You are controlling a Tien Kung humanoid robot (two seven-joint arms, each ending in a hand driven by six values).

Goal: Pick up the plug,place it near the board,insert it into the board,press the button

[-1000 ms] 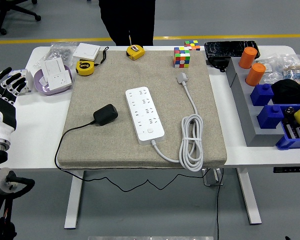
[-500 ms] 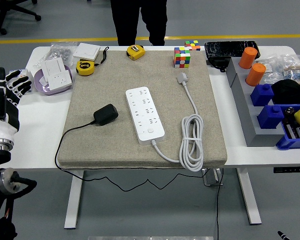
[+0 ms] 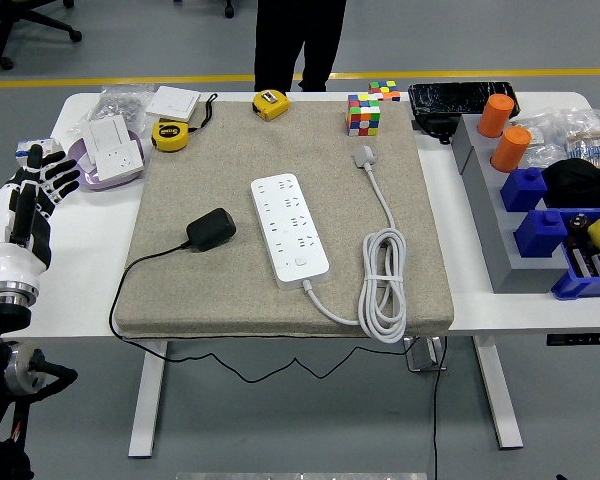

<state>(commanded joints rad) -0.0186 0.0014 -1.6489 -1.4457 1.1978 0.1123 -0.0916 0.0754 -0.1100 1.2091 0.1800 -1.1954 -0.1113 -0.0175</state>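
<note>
plug (image 3: 211, 229) left of board (image 3: 289, 226); both on mat (image 3: 220, 290); cable coil (image 3: 382, 287) right

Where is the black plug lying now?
In the head view, the black plug lies on the beige mat, left of the white power strip.

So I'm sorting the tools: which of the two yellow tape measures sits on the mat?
The far tape measure, on the mat's top edge; the other tape measure lies on the mat too, at its far left corner.
</note>
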